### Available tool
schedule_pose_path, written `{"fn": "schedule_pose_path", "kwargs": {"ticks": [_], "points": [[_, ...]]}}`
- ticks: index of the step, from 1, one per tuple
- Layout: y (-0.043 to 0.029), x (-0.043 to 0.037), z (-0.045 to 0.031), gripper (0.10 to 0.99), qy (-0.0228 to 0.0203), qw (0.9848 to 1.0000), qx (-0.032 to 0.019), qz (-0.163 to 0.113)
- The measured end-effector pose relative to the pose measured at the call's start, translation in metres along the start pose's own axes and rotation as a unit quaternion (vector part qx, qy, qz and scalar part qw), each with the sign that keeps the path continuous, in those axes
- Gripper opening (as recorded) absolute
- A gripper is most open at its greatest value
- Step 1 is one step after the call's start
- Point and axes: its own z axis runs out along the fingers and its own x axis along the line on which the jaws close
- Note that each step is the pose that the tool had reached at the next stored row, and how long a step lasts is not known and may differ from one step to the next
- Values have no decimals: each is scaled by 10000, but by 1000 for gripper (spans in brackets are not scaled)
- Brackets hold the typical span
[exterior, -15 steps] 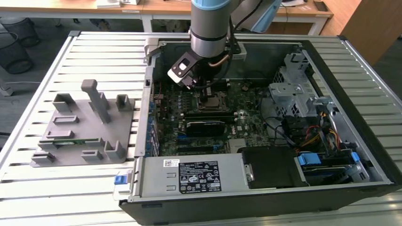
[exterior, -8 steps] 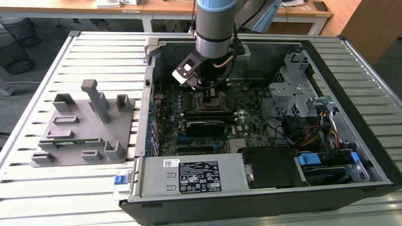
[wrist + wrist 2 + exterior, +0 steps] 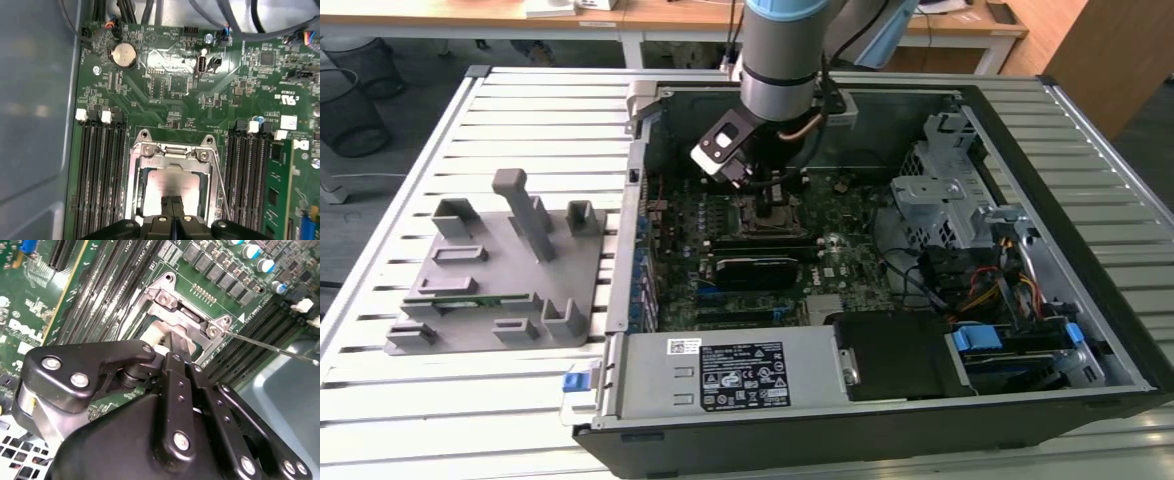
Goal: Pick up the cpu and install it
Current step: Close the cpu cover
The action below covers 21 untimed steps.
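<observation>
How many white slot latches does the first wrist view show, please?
4: one latch and another on the slots at one side of the socket, two more at the other side. More may be hidden.

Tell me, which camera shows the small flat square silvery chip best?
The first wrist view: the small flat square silvery chip lies face-up inside the metal socket frame, with the gripper right above it. In the second wrist view the gripper hides most of it; in the exterior view the arm stands over it.

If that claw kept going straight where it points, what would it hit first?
Probably the cpu, lying in the socket directly beneath the gripper; the gap between them is unclear.
</observation>
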Motion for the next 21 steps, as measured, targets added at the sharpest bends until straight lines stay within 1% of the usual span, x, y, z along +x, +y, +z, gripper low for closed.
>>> {"fn": "schedule_pose_path", "kwargs": {"ticks": [4, 5, 11, 16, 21], "points": [[1, 5, -145, 106, 3, 10000, 0, 0], [2, 5, -166, 106, 4, 10000, 0, 0], [6, -5, -167, 106, 4, 10000, 0, -1], [61, -10, -165, 106, 7, 10000, 0, 0], [83, -11, -164, 106, 7, 10000, -1, 0]]}}
